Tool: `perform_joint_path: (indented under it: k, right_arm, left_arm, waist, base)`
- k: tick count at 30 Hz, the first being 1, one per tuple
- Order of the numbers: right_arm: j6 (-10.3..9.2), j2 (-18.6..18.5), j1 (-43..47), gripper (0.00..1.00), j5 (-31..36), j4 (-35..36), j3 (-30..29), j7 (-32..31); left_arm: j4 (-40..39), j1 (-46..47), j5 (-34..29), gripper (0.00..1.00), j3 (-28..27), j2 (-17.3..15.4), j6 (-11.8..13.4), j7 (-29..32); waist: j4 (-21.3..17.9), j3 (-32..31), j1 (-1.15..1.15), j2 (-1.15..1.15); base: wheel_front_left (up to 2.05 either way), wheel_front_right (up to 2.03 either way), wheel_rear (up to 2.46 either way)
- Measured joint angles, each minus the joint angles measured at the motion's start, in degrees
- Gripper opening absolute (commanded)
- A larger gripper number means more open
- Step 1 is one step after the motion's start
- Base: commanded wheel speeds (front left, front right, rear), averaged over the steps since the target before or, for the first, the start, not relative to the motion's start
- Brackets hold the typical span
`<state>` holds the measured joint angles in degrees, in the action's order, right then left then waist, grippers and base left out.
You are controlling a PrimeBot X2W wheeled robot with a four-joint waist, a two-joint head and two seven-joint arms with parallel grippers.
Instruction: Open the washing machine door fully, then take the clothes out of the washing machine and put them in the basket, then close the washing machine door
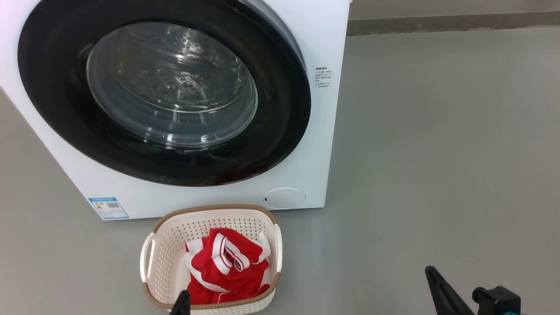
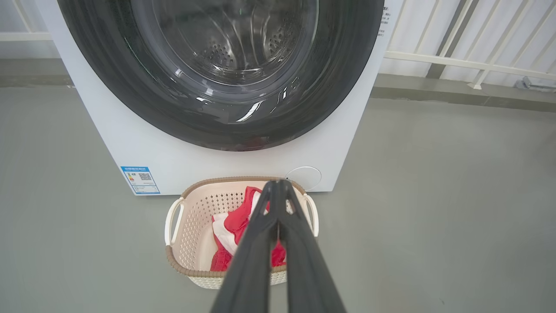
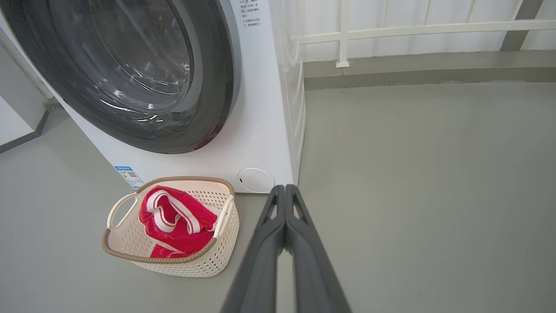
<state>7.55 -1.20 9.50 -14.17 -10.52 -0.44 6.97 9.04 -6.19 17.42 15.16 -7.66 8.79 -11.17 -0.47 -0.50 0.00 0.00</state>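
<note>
The white washing machine (image 1: 175, 201) fills the upper left, its black-rimmed glass door (image 1: 170, 87) shut. Just below it, at bottom centre, the cream basket (image 1: 166, 258) holds the red, white-striped clothes (image 1: 223, 267).

Washing machine door (image 1: 52, 96): wide black rim, high gloss, full of reflections. Its window (image 1: 175, 83): clear glass, smooth, heavy glare. Through it the drum (image 2: 217, 52) reads as bare steel, perforated. Washing machine (image 1: 210, 199) casing: white, smooth, slight sheen. I can't tell painted metal from plastic. Basket (image 1: 168, 258): cream plastic, perforated walls, satin finish. Its rim (image 1: 210, 206): brown, woven-look texture. Clothes (image 1: 218, 271): red cloth with white trim, soft, matt, creased. Floor (image 1: 437, 153): grey, matt, smooth. My left gripper (image 2: 276, 184) and right gripper (image 3: 285, 188): dark grey, matt, smooth, plastic by the look.
</note>
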Motion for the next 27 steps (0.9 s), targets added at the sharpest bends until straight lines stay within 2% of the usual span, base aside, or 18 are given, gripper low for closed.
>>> perform_joint_path:
  k: [15, 27]
  right_arm:
    - [0.0, -0.07, 0.19, 0.0, -8.06, -0.86, 0.01, -0.84]
    - [0.0, -0.41, -0.83, 0.0, -17.03, -1.32, -0.14, -1.98]
  left_arm:
    - [0.92, 0.01, 8.22, 0.0, -0.96, 0.26, -1.34, 1.55]
    - [1.82, 0.36, 16.21, 0.0, -2.61, 0.44, -3.12, 3.02]
  waist:
    - [0.05, 0.06, 0.01, 0.0]
    - [0.1, 0.14, 0.01, 0.0]
  base:
    - [0.0, 0.0, 0.0]
    - [0.0, 0.0, 0.0]
